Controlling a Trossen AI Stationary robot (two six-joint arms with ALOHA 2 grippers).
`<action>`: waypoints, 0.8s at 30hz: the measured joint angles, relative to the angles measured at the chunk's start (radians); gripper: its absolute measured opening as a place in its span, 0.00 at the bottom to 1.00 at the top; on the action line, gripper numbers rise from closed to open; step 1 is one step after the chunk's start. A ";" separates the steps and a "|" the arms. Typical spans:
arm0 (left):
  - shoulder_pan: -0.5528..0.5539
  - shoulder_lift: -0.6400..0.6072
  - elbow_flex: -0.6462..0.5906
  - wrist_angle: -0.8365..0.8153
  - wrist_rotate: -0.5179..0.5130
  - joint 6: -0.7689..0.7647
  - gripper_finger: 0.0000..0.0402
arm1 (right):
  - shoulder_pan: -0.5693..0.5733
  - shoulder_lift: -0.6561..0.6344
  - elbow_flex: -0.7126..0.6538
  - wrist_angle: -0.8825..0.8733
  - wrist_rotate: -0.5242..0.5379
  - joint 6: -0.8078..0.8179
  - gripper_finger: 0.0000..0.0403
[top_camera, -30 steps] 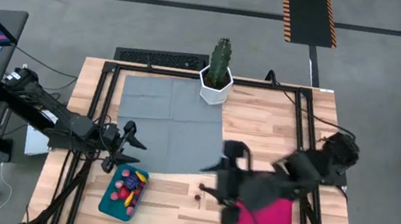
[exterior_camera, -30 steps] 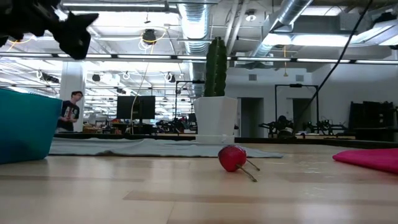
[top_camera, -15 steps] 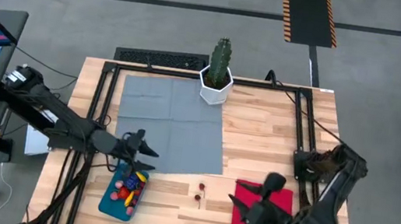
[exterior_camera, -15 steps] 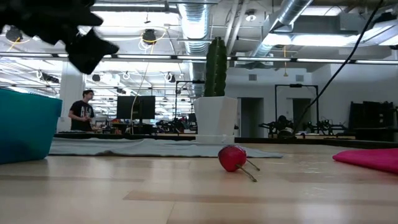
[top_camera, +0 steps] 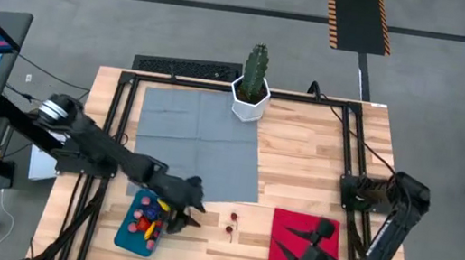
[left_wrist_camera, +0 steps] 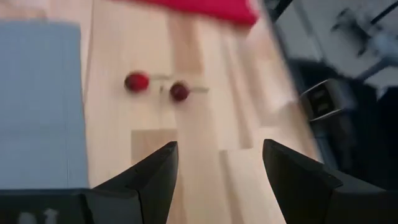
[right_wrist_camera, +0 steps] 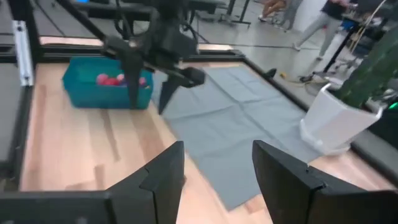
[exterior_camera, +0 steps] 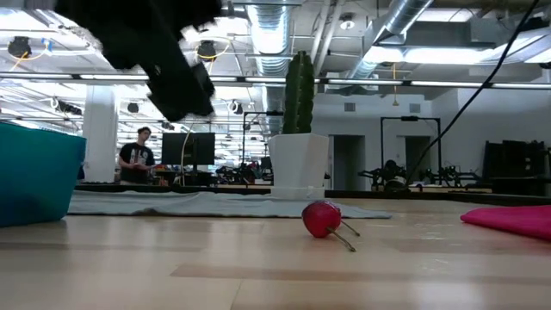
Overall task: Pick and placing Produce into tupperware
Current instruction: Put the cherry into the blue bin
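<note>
Wooden boards make the top of the desk [top_camera: 301, 158], and a grey mat [top_camera: 199, 143] covers its back left part. Near the front edge, toward the left corner, sits the teal tupperware [top_camera: 129, 232] with little red, pink and yellow produce [top_camera: 147, 218] already inside it. Just to the right of the tupperware hangs the left gripper [top_camera: 188, 206], and its two fingers are spread wide with nothing between them. A bit farther right, near the middle of the front edge, lie the dark cherries [top_camera: 231, 222] on the bare wood, not touching anything. In the left wrist view the cherries [left_wrist_camera: 158, 86] lie straight ahead of the open fingers, two small red balls side by side with thin stems pointing off to one side. So the left gripper looks like the closer one to the cherries, and it would need to go forward and down to reach them. On the front right part lies a red cloth [top_camera: 304, 236], and the right gripper [top_camera: 307, 250] waits over it, farther from the cherries, fingers apart and empty. At the back edge, in the middle, stands a green cactus [top_camera: 255, 69] in a white pot.
</note>
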 joint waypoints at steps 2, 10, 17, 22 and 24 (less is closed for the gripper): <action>0.008 0.079 0.066 -0.062 0.026 0.007 0.56 | 0.026 0.000 -0.028 0.015 0.000 0.046 0.53; 0.014 0.325 0.351 -0.299 0.036 0.139 0.56 | 0.096 0.000 -0.103 0.128 0.007 0.105 0.53; 0.013 0.469 0.534 -0.396 -0.001 0.256 0.56 | 0.104 0.000 -0.153 0.245 0.006 0.098 0.53; 0.013 0.525 0.606 -0.501 -0.036 0.292 0.56 | 0.109 0.000 -0.175 0.275 0.003 0.096 0.53; 0.013 0.533 0.607 -0.494 -0.067 0.302 0.56 | 0.109 0.000 -0.188 0.285 0.003 0.096 0.53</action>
